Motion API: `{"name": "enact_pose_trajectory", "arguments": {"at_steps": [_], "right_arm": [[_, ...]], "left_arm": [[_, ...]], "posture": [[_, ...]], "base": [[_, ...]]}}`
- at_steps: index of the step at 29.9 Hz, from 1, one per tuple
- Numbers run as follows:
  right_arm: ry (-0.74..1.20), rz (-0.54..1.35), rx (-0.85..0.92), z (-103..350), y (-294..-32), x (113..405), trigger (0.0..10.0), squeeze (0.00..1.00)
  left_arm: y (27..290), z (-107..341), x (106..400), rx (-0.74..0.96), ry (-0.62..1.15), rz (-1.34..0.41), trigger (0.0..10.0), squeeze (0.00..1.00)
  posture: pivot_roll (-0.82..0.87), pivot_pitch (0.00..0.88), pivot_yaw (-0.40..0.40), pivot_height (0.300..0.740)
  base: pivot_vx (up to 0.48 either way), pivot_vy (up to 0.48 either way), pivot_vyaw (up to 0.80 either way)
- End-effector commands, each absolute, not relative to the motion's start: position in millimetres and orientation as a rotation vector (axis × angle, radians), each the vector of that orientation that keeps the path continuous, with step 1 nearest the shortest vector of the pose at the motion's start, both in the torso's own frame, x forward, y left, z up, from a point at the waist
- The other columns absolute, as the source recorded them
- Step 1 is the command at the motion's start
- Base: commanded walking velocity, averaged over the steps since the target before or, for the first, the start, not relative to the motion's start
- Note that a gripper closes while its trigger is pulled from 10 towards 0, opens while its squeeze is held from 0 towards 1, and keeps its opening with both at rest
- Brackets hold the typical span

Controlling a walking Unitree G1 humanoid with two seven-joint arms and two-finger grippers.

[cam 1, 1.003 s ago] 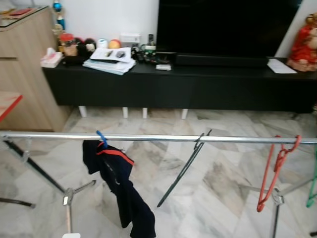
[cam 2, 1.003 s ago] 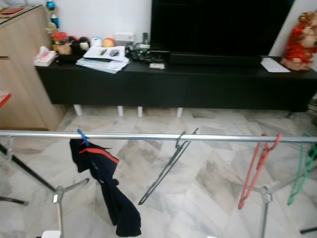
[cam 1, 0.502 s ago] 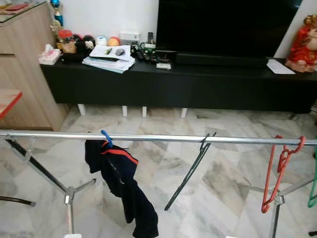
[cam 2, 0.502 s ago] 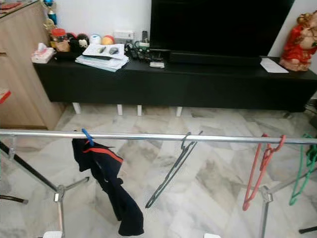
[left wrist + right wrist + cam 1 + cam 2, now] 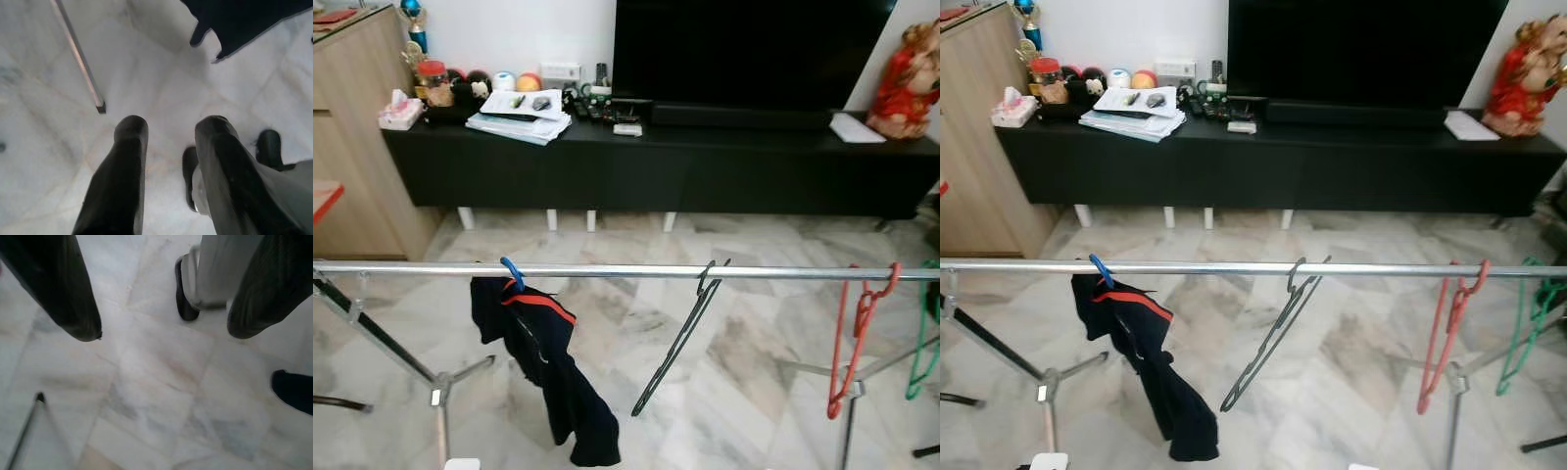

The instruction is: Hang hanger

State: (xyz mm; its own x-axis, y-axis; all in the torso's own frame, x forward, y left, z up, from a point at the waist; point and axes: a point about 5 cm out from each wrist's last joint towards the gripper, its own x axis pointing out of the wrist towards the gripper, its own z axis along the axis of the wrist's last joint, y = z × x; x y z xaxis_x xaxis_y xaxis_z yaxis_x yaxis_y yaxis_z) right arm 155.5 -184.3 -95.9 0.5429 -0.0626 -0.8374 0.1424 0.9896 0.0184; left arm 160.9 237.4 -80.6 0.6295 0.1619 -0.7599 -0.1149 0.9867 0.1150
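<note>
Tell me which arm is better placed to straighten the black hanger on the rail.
Right, marginally. The black hanger hooks the rail slightly right of centre. Both the left gripper and right gripper hang open and empty over the floor.

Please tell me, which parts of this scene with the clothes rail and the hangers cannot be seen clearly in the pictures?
- Green hanger: in the left eye view the right edge cuts it off; the right eye view shows more.
- Blue hanger: only its hook is visible; the dark garment covers the rest.
- Small items on the TV bench: too small to identify.
- Left gripper and right gripper: fingers apart above marble floor, nothing between them.
</note>
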Motion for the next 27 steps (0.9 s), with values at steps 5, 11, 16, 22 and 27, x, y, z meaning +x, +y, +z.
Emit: {"name": "enact_pose_trajectory", "arguments": {"at_steps": [5,11,16,22,27], "right_arm": [[0.985,-0.126,0.065,-94.2,-191.3,157.6,10.0,0.00],[0.982,-0.124,0.064,-94.1,-190.7,157.8,10.0,0.00],[0.982,-0.118,0.066,-94.4,-189.7,157.3,10.0,0.00],[0.983,-0.116,0.064,-94.5,-189.5,157.1,10.0,0.00],[0.982,-0.114,0.062,-94.5,-189.4,157.2,10.0,0.00]], "left_arm": [[228.8,-82.8,161.6,0.058,0.887,0.140,10.0,0.00],[229.8,-82.4,161.9,0.059,0.885,0.137,10.0,0.00],[232.8,-81.1,162.7,0.061,0.878,0.140,10.0,0.00],[233.6,-80.8,163.1,0.062,0.879,0.137,10.0,0.00],[233.3,-80.9,163.1,0.061,0.881,0.136,10.0,0.00]], "posture": [[0.04,0.061,-0.032,0.740],[0.04,0.060,-0.028,0.740],[0.05,0.060,-0.028,0.740],[0.04,0.061,-0.027,0.740],[0.04,0.059,-0.028,0.740]], "base": [[0.000,-0.296,0.00],[0.000,-0.302,0.00],[0.000,-0.300,0.00],[0.000,-0.300,0.00],[0.000,-0.300,0.00]]}}
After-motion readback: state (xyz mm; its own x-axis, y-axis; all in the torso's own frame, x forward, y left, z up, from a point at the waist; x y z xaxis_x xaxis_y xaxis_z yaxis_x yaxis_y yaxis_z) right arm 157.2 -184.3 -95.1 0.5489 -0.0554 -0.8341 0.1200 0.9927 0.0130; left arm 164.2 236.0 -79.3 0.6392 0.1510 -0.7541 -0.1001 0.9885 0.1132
